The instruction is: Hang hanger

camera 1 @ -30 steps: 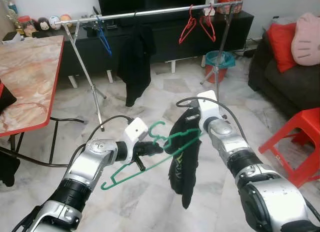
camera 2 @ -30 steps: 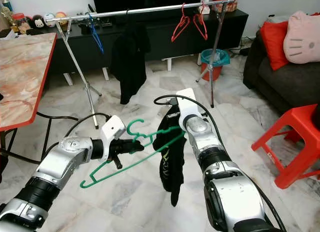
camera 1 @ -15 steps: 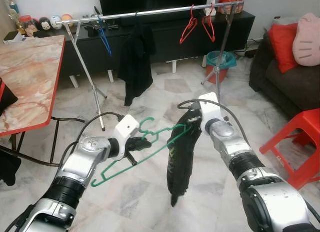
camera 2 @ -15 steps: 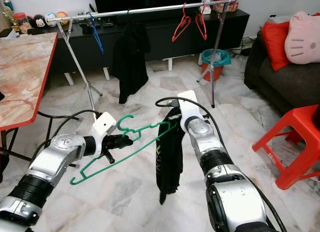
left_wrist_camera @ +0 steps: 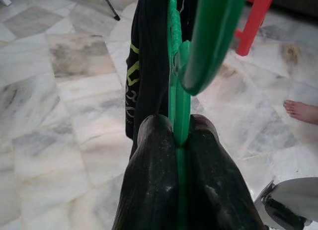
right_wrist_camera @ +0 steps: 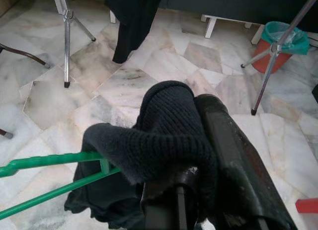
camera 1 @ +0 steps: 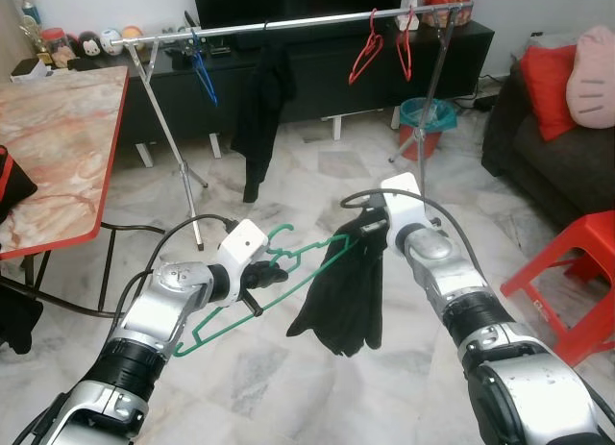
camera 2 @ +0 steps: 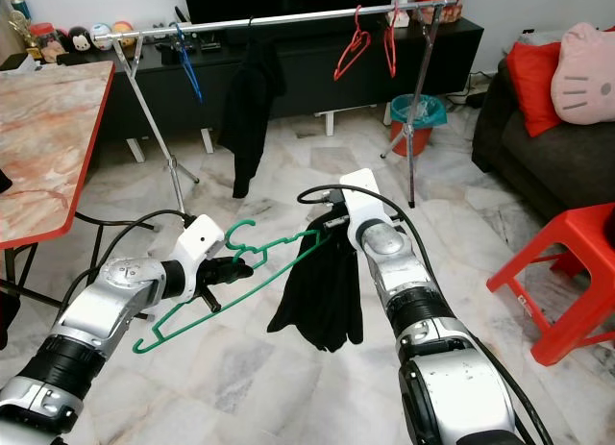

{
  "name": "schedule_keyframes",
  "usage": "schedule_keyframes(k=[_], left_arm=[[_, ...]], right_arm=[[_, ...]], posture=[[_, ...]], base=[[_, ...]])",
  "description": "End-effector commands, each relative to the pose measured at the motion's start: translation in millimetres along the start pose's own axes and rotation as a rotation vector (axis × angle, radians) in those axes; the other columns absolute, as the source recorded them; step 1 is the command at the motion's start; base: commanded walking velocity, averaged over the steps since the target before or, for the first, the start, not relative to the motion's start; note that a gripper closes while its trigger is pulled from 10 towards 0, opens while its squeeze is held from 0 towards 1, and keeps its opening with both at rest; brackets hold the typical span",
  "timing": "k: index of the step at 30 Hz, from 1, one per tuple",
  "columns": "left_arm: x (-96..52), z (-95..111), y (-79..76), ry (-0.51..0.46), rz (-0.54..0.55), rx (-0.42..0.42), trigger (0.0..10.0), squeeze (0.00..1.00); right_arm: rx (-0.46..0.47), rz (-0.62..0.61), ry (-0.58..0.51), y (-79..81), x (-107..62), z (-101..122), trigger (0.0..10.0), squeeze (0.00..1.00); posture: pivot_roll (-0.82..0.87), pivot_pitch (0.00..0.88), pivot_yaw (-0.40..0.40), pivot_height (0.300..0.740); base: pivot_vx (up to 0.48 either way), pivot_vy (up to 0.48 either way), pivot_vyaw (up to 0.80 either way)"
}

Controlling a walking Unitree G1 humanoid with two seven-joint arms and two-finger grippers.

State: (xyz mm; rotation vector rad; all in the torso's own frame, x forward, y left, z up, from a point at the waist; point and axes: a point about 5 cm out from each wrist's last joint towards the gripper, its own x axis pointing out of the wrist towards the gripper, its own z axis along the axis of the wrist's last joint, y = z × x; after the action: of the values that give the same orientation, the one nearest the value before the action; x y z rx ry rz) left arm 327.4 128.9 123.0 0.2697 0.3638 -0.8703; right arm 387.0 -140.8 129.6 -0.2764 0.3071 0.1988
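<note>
A green plastic hanger [camera 1: 293, 267] is held low over the floor, with my left gripper [camera 1: 261, 275] shut on its neck just below the hook; the left wrist view shows both fingers [left_wrist_camera: 149, 180] pressed on the green bar. One hanger arm reaches into a black garment [camera 1: 341, 296] that hangs bunched from my right gripper [camera 1: 365, 230], which is shut on its top fold [right_wrist_camera: 159, 125]. The hanger's tip [right_wrist_camera: 54, 163] lies inside the cloth. Further back stands a metal clothes rail [camera 1: 288, 23].
On the rail hang a blue hanger [camera 1: 202, 78], a black garment [camera 1: 261, 118] and two red hangers [camera 1: 366, 54]. A marble-top table [camera 1: 53, 137] stands at the left. A red stool [camera 1: 577, 272], a dark sofa [camera 1: 548, 147] and a teal bin [camera 1: 426, 113] are at the right.
The left gripper has drawn the hanger leftward. The black garment, which hung long and narrow, has swung up and now bunches wider under the right gripper.
</note>
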Motion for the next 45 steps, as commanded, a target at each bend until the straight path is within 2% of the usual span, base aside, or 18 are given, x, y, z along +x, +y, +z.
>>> schedule_keyframes(k=[1, 4, 7, 11, 14, 16, 19, 22, 24, 25, 28, 30, 33, 39, 43, 45], left_arm=[[-1.0, 5.9, -1.0, -0.052, -0.010, -0.012, 10.0, 0.00], [-1.3, 6.7, -4.7, -0.054, -0.045, -0.003, 10.0, 0.00], [-0.8, 6.1, -2.7, -0.051, -0.017, -0.003, 10.0, 0.00], [1.5, 8.0, 7.6, -0.042, 0.095, -0.014, 10.0, 0.00], [1.3, 2.9, 22.8, 0.030, 0.242, -0.011, 10.0, 0.00], [1.1, 2.8, 23.4, 0.030, 0.248, -0.012, 10.0, 0.00], [-1.1, 3.0, 32.4, 0.034, 0.335, -0.036, 10.0, 0.00], [-1.7, 4.3, 33.4, 0.022, 0.342, -0.045, 10.0, 0.00], [0.1, 10.7, 23.5, -0.049, 0.237, -0.080, 10.0, 0.00], [0.1, 10.7, 23.5, -0.049, 0.237, -0.080, 10.0, 0.00], [1.1, 16.8, 11.4, -0.106, 0.118, -0.077, 10.0, 0.00], [-1.7, 20.9, -1.5, -0.147, -0.011, -0.063, 10.0, 0.00], [-3.9, 21.7, -10.5, -0.162, -0.099, -0.063, 10.0, 0.00], [-4.8, 21.4, -17.0, -0.155, -0.157, -0.060, 10.0, 0.00], [-3.1, 20.4, -17.8, -0.143, -0.163, -0.056, 10.0, 0.00], [-5.7, 20.0, -22.3, -0.138, -0.201, -0.048, 10.0, 0.00]], right_arm=[[-0.020, 0.024, -0.022, 1.5, -1.8, 7.5, 10.0, 0.00], [-0.035, 0.040, -0.015, 5.1, -3.8, 7.9, 10.0, 0.00], [-0.029, 0.045, -0.011, 8.2, -6.4, 10.1, 10.0, 0.00], [-0.025, 0.048, -0.008, 11.3, -12.6, 8.6, 10.0, 0.00], [-0.025, 0.004, 0.004, 1.7, -15.3, 3.6, 10.0, 0.00], [-0.026, 0.003, 0.005, 1.4, -15.8, 3.7, 10.0, 0.00], [-0.032, -0.024, 0.015, -3.7, -18.5, 3.7, 10.0, 0.00], [-0.043, -0.031, 0.016, -4.2, -20.0, 4.4, 10.0, 0.00], [-0.046, -0.009, 0.008, 0.5, -23.2, 6.7, 10.0, 0.00], [-0.046, -0.009, 0.008, 0.5, -23.2, 6.7, 10.0, 0.00], [-0.055, 0.024, -0.012, 5.2, -26.7, 11.7, 10.0, 0.00], [-0.003, 0.054, -0.048, 9.6, -29.4, 24.3, 10.0, 0.00], [0.005, 0.071, -0.070, 14.4, -32.3, 36.4, 10.0, 0.00], [0.014, 0.049, -0.086, 16.2, -34.9, 46.5, 10.0, 0.00], [0.006, 0.089, -0.111, 29.1, -39.4, 53.9, 10.0, 0.00], [0.004, 0.067, -0.115, 26.2, -41.3, 53.3, 10.0, 0.00]], posture=[[-0.16, 0.000, 0.012, 0.740], [-0.16, 0.000, 0.011, 0.740], [-0.16, 0.000, 0.012, 0.740], [-0.16, 0.000, 0.012, 0.740], [-0.16, 0.000, 0.013, 0.740], [-0.16, 0.000, 0.013, 0.740], [-0.16, 0.000, 0.013, 0.740], [-0.16, 0.000, 0.013, 0.740], [-0.16, 0.000, 0.013, 0.740], [-0.16, 0.000, 0.013, 0.740], [-0.16, 0.000, 0.015, 0.740], [-0.16, 0.000, 0.015, 0.740], [-0.16, 0.000, 0.015, 0.740], [-0.16, 0.000, 0.014, 0.740], [-0.16, 0.000, 0.014, 0.740], [-0.16, 0.000, 0.014, 0.740]], base=[[0.000, 0.000, 0.00], [0.000, 0.000, 0.00], [0.000, 0.000, 0.00], [0.000, 0.000, 0.00], [0.000, 0.000, 0.00], [0.000, 0.000, 0.00], [0.000, 0.000, 0.00], [0.000, 0.000, 0.00], [0.000, 0.000, 0.00], [0.000, 0.000, 0.00], [0.000, 0.000, 0.00], [0.000, 0.000, 0.00], [0.000, 0.000, 0.00], [0.000, 0.000, 0.00], [0.000, 0.000, 0.00], [0.000, 0.000, 0.00]])
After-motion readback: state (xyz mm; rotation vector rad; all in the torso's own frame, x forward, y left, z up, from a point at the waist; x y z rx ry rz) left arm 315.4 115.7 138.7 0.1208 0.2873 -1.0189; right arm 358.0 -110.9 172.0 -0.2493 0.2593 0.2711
